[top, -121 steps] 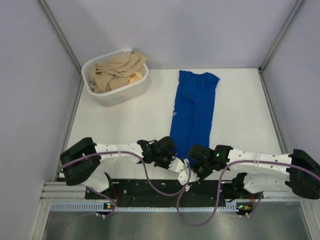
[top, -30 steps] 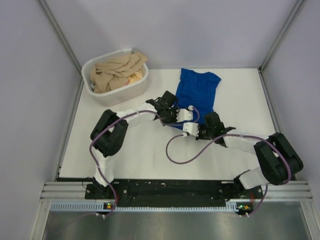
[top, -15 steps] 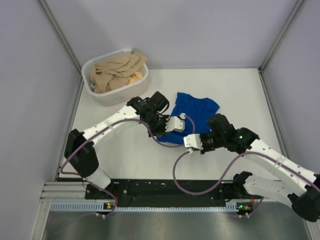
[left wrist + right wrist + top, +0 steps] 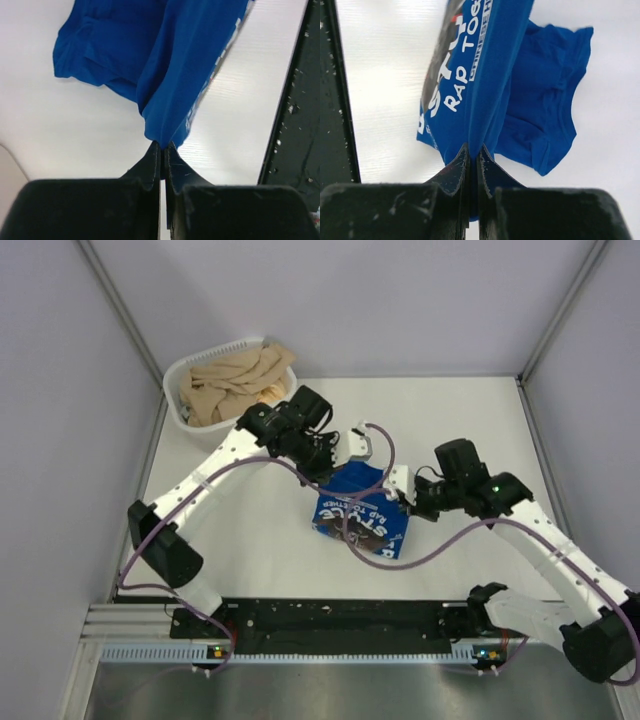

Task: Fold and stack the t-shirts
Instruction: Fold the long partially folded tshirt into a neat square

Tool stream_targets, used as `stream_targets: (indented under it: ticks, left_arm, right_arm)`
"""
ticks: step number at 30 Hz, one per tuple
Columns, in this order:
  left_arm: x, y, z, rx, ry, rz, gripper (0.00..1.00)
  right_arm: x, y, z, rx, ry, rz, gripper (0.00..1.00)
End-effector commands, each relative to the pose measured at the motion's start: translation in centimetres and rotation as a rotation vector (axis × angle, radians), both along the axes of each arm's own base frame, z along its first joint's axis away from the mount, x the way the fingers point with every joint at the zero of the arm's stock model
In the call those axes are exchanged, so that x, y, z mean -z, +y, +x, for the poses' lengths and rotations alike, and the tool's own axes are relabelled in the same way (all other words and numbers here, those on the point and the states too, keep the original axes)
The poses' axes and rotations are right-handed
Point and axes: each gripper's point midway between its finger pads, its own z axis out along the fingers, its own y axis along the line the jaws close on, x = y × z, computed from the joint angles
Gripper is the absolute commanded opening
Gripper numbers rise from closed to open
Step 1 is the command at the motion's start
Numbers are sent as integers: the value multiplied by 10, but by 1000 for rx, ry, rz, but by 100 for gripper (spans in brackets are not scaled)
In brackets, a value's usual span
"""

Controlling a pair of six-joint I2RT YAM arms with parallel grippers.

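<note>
From above, a royal-blue short-sleeved cloth t-shirt (image 4: 362, 516) hangs doubled over near the middle of the white counter (image 4: 480, 420), its printed side facing the camera. The print has white lettering over a dark graphic, part of it reading "RAP TOGETHER". The left gripper (image 4: 349, 464) holds the fold's upper edge at the shirt's 10 o'clock, and the right gripper (image 4: 400, 487) holds it at 2 o'clock. A white oval plastic laundry basket (image 4: 222, 434) stands at the counter's 10 o'clock corner, filled with tan crumpled cloth (image 4: 232, 375).

In the left wrist view, the left gripper (image 4: 163, 148) is pressed together, pinching a gathered point of plain blue cloth (image 4: 150, 50). The rest drapes towards 12 o'clock, and a black strip (image 4: 295, 125) runs along the 3 o'clock side.

In the right wrist view, the right gripper (image 4: 473, 151) is likewise pressed together on the folded edge (image 4: 530, 95). White letters read "RAP TOG", with larger letters beside them beginning "STU". A sleeve lies towards 2 o'clock.
</note>
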Motion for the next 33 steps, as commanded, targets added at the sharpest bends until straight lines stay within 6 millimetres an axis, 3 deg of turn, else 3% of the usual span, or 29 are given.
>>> stream_targets:
  ticks: [1,5,8,16,20,22,24,25,26,28,31,33]
  left_arm:
    - [19,3,69,-165,-59,63,0]
    - [35,2,139,-324,-133,88,0]
    - [50,-4,169,-364,-158,108,0]
    - [104,-5,217,-441,-231,208,0]
    - [124,-7,232,-467,-245,240,0]
    - [133,-11,240,-481,-257,236,20]
    - [136,-12,252,-512,-299,237,40]
    - [131,-8,262,-547,-339,245,45]
    - [127,-5,267,-570,-363,253,50]
    - [107,-3,272,-598,-395,232,52]
    - [76,2,263,-615,-421,180,56]
    - [76,8,243,-601,-388,164,57]
  right_arm:
    - [3,-11,40,185,84,30,0]
    - [15,-24,80,357,188,56,0]
    - [28,-36,110,463,229,78,0]
    - [73,-54,172,621,286,76,0]
    - [93,-60,201,702,272,82,11]
    - [105,-71,213,791,263,53,20]
    - [111,-84,228,934,262,51,32]
    - [103,-87,237,1002,257,83,43]
    - [95,-88,243,1041,259,115,48]
    - [75,-88,249,1127,268,196,50]
    - [55,-87,237,1260,340,306,59]
    - [56,-86,218,1325,406,346,69]
